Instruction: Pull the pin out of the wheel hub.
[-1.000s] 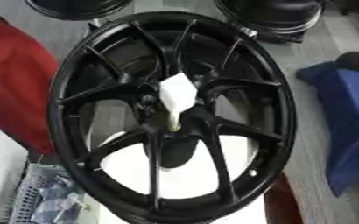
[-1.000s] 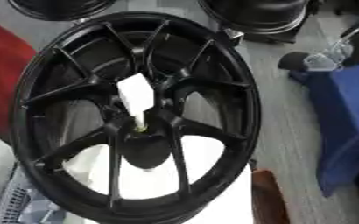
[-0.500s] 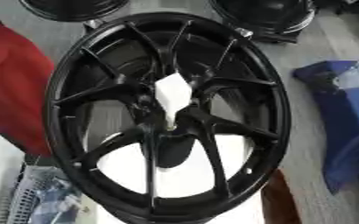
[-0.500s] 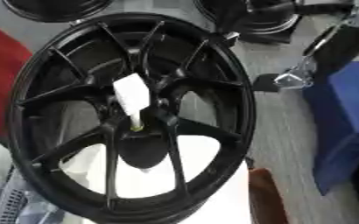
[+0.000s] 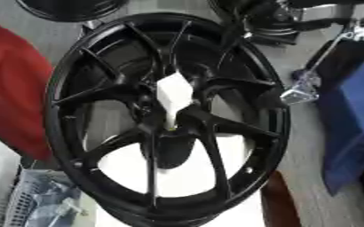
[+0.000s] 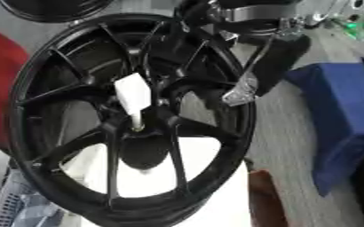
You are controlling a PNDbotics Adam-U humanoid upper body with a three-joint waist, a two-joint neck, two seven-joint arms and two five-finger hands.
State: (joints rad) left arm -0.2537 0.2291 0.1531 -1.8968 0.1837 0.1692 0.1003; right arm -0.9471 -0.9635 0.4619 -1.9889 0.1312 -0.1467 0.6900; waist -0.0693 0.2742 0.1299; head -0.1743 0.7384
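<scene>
Here we see the black wheel hub [image 5: 166, 119] filling the middle of the frame, with the white pin [image 5: 174, 94] standing in its centre, narrow end down in the bore. Our right hand [image 6: 243, 91] comes in from the upper right, over the rim's right side, apart from the pin; we cannot tell whether its fingers are open or curled. A red cloth [image 5: 14, 88] lies at the left edge and a blue one [image 6: 348, 115] at the right.
</scene>
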